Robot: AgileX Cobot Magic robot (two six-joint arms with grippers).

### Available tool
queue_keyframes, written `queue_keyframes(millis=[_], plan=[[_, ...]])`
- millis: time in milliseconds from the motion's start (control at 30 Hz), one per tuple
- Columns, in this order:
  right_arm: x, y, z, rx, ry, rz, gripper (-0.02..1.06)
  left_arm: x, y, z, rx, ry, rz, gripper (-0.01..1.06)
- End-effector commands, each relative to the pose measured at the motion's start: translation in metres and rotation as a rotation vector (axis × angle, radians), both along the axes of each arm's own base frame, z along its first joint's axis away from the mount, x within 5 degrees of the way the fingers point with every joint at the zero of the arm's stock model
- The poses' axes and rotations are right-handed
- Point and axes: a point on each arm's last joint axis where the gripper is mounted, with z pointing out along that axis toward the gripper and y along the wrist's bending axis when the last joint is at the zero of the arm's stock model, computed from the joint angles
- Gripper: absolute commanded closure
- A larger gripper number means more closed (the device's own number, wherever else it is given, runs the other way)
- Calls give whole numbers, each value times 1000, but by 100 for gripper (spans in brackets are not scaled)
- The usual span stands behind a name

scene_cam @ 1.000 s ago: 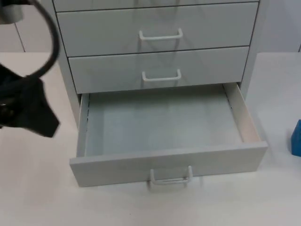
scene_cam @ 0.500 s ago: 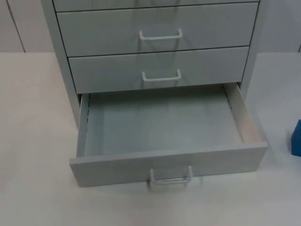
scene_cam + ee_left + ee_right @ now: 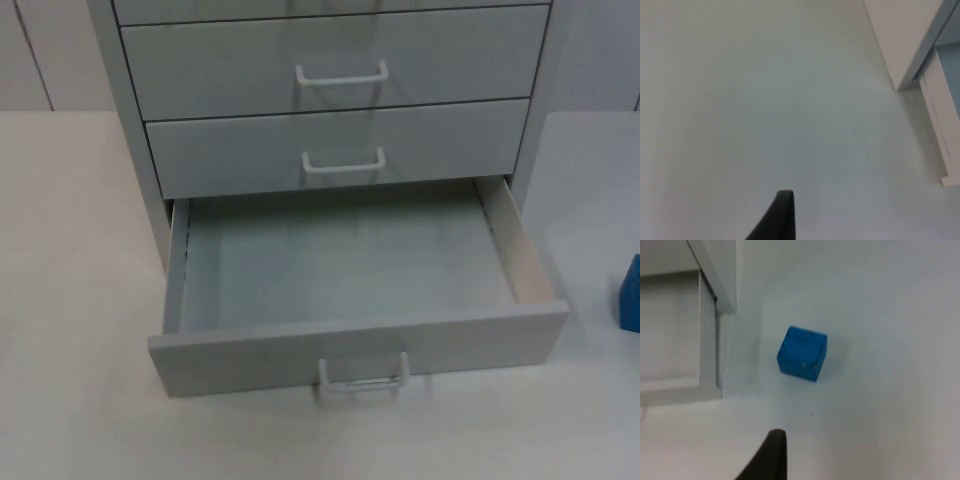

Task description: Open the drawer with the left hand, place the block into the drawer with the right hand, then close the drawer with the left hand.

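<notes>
The grey cabinet's bottom drawer (image 3: 250,352) stands pulled out over the table, its inside bare, with a white handle (image 3: 363,376) on its front. A blue block (image 3: 630,292) rests on the table just right of the drawer's front corner. In the right wrist view the blue block (image 3: 802,353) lies beside the drawer's side wall (image 3: 707,335). My right gripper (image 3: 772,455) hovers above the table short of the block, apart from it. My left gripper (image 3: 783,215) hangs over bare table to the left of the cabinet (image 3: 895,40) and the drawer's side (image 3: 940,125).
Two upper drawers (image 3: 340,50) (image 3: 335,140) of the cabinet are closed, each with a white handle. White table top (image 3: 70,300) stretches on both sides of the cabinet and in front of the open drawer.
The left arm, seen at the top view's left edge one second ago, has withdrawn out of that view. Drawer and block have not moved.
</notes>
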Motion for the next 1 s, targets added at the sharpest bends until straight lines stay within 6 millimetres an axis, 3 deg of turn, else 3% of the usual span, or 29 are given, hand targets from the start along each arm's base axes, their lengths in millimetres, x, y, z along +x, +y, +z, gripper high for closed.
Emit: queue_keyframes(millis=[0, 133, 233, 267, 367, 400, 533, 600, 833, 967], plan=[[4, 0, 1, 9, 52, 4, 1, -1, 1, 1, -1, -15, 9, 0], [27, -1, 2, 71, 148, -63, 1, -1, 1, 1, -3, -15, 9, 0], [63, -2, -4, 96, 260, -93, 1, -1, 1, 1, -3, -19, 10, 0], [63, -2, -4, 96, 260, -93, 1, -1, 1, 1, -3, -19, 10, 0], [93, -3, -19, 104, 365, -102, 1, -1, 1, 1, -3, -19, 10, 0], [93, -3, -19, 104, 365, -102, 1, -1, 1, 1, -3, -19, 10, 0], [130, -2, -47, 148, 390, -146, 1, -1, 1, 1, -3, -18, 10, 0], [135, -1, -52, 147, 384, -156, 1, -1, 1, 1, -5, -18, 10, 0], [175, 43, -75, 112, 343, -86, 5, 0, -1, 1, -27, -21, 12, 0], [187, 48, -92, 97, 339, -142, 5, 0, -1, 1, -27, -21, 12, 0]])
